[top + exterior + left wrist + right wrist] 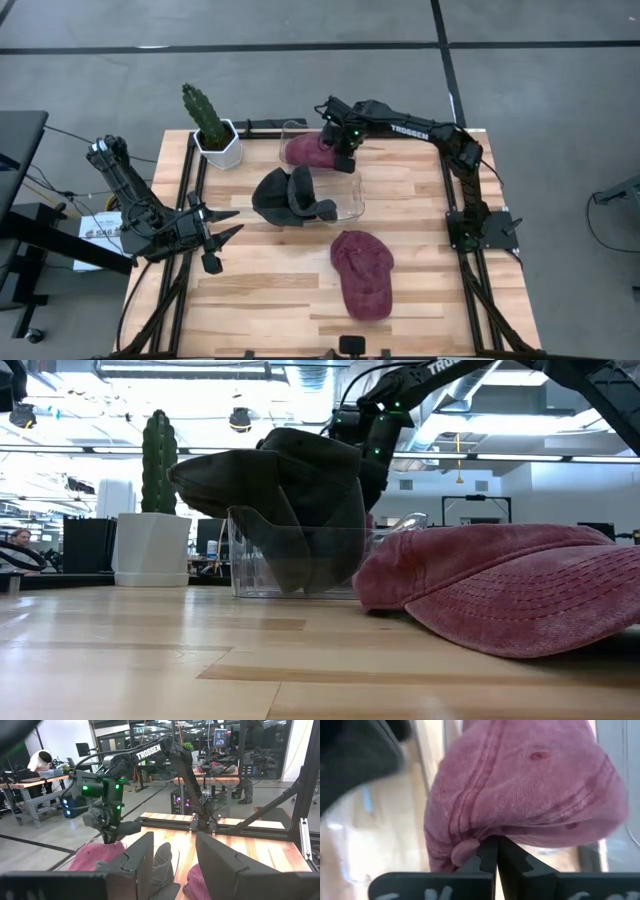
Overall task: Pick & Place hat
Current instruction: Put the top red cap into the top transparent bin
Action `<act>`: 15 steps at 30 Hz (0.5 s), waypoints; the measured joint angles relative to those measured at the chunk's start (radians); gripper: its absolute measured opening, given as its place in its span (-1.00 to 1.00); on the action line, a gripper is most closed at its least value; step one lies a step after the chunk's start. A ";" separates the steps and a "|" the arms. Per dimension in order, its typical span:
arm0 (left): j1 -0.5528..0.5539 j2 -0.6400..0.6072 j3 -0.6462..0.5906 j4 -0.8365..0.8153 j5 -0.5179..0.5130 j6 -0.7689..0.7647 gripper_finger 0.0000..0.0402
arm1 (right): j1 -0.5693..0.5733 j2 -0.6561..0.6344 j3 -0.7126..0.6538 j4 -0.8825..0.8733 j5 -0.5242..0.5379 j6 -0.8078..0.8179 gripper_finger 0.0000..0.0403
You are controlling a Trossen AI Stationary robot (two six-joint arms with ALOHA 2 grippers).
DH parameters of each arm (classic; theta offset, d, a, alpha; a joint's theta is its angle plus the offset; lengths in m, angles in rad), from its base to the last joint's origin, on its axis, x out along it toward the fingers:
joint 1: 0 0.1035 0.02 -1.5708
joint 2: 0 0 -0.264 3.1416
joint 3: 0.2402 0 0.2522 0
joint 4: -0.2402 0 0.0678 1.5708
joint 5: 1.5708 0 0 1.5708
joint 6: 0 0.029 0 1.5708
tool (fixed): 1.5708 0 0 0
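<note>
Spanning most of the high view, the worktop (270, 290) was a pale wooden slatted surface on a black frame, standing on a grey floor marked with dark lines. A clear plastic bin (352, 205) sat near the far edge, about midway along it. One pink cap (306, 151) lay at the bin's far end, and the right gripper (338, 150) was shut on its fabric; the right wrist view showed the two fingers closed together with cloth pinched between them. A dark grey cap (290, 197) was draped over the bin's left wall, partly inside and partly out. A second pink cap (362, 273) lay flat on the worktop between the bin and the near edge, apart from the bin. A potted cactus (208, 122) in a white faceted pot stood at the far left corner.

The left gripper (224, 229) hovered by the left edge, well apart from every cap, fingers spread and holding nothing.

Beyond the table, the low view showed an open hall with ceiling lights, desks and monitors. The left wrist view showed further workbenches, and a person (37, 761) in a white top bent over a bench.
</note>
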 joint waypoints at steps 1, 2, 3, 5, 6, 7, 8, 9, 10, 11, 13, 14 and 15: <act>0.000 0.000 0.000 0.000 0.000 0.000 -0.28 | -0.001 0.000 0.004 0.005 -0.024 0.005 -1.00; 0.000 0.000 0.000 0.000 0.000 0.000 -0.28 | -0.001 0.000 0.007 0.012 -0.049 0.006 -1.00; 0.000 0.000 0.000 0.000 0.000 0.000 -0.28 | -0.002 0.000 0.009 0.014 -0.070 0.007 -1.00; 0.000 0.000 0.000 0.000 0.000 0.000 -0.28 | -0.003 0.000 0.018 0.024 -0.105 0.016 -1.00; 0.000 0.000 0.000 0.000 0.000 0.000 -0.28 | -0.006 0.000 0.025 0.032 -0.120 0.023 -1.00; 0.000 0.000 0.000 0.000 0.000 0.000 -0.28 | -0.008 0.000 0.031 0.038 -0.136 0.030 -1.00; 0.000 0.000 0.000 0.000 0.000 0.000 -0.28 | -0.009 0.000 0.034 0.043 -0.152 0.034 -1.00; 0.000 0.000 0.000 0.000 0.000 0.000 -0.28 | -0.011 0.000 0.036 0.048 -0.168 0.041 -1.00; 0.000 0.000 0.000 0.000 0.000 0.000 -0.28 | -0.015 0.000 0.039 0.050 -0.183 0.044 -1.00; 0.000 0.000 0.000 0.000 0.000 0.000 -0.28 | -0.017 0.000 0.043 0.050 -0.195 0.049 -1.00; 0.000 0.000 0.000 0.000 0.000 0.000 -0.28 | -0.027 0.000 0.049 0.052 -0.198 0.076 -1.00; 0.000 0.000 0.000 0.000 0.000 0.000 -0.28 | -0.034 0.000 0.049 0.051 -0.204 0.099 -1.00; 0.000 0.000 0.000 0.000 0.000 0.000 -0.28 | -0.043 0.000 0.049 0.048 -0.213 0.125 -1.00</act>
